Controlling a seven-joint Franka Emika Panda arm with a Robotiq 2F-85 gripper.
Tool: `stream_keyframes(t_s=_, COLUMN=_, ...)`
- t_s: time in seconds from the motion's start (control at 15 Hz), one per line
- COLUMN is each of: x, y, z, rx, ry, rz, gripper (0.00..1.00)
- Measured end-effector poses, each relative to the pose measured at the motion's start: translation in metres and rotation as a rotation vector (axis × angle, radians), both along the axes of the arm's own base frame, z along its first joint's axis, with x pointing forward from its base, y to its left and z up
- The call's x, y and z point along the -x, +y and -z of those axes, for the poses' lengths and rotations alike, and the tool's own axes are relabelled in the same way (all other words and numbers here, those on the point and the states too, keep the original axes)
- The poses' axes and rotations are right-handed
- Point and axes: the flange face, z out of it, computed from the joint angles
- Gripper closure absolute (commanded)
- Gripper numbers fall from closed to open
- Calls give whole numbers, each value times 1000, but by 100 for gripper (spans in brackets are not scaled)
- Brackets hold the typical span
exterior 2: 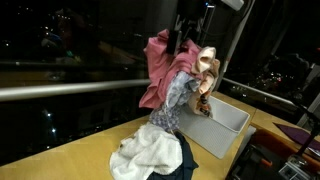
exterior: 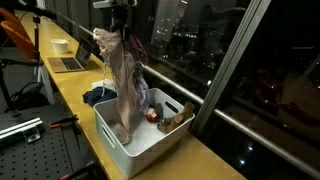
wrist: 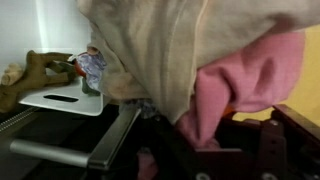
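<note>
My gripper (exterior: 118, 27) is shut on a bundle of clothes (exterior: 125, 80) and holds it high over a white bin (exterior: 112, 138). The bundle has pink, beige and patterned grey-blue cloth and hangs down into the bin. In an exterior view the bundle (exterior 2: 175, 75) hangs beside the bin (exterior 2: 228, 125), pink cloth on top. In the wrist view pink cloth (wrist: 245, 80) and beige cloth (wrist: 170, 50) fill the frame, and the pink cloth runs down between my fingers (wrist: 185, 150). The bin (wrist: 62, 98) shows at the left.
A brown stuffed toy (exterior: 176, 119) and a red thing (exterior: 151, 114) lie in the bin. A white and dark heap of clothes (exterior 2: 150, 155) lies on the yellow counter (exterior: 75, 85). A laptop (exterior: 70, 60) and bowl (exterior: 61, 45) stand further back. Window glass and railing (exterior 2: 60, 88) run alongside.
</note>
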Motion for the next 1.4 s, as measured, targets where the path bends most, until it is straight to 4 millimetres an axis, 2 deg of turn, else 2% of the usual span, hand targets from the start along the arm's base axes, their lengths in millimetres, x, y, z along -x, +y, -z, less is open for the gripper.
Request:
stream_keyframes(t_s=0.33, x=-26, y=53, z=29, rx=-34, ry=2, rz=-81, gripper=100)
stream_keyframes(t_s=0.73, x=-20, y=121, z=35, rx=-41, ry=31, rz=-158, gripper=100)
stream_keyframes(t_s=1.0, x=-26, y=131, z=36, rx=-57, ry=42, rz=-168, gripper=100)
stream_keyframes(t_s=1.2, x=-33, y=131, z=42, rx=-89, ry=63, rz=-176, gripper=100)
stream_keyframes(t_s=1.4, x=-32, y=139, z=51, rx=-99, ry=81, rz=-184, gripper=100)
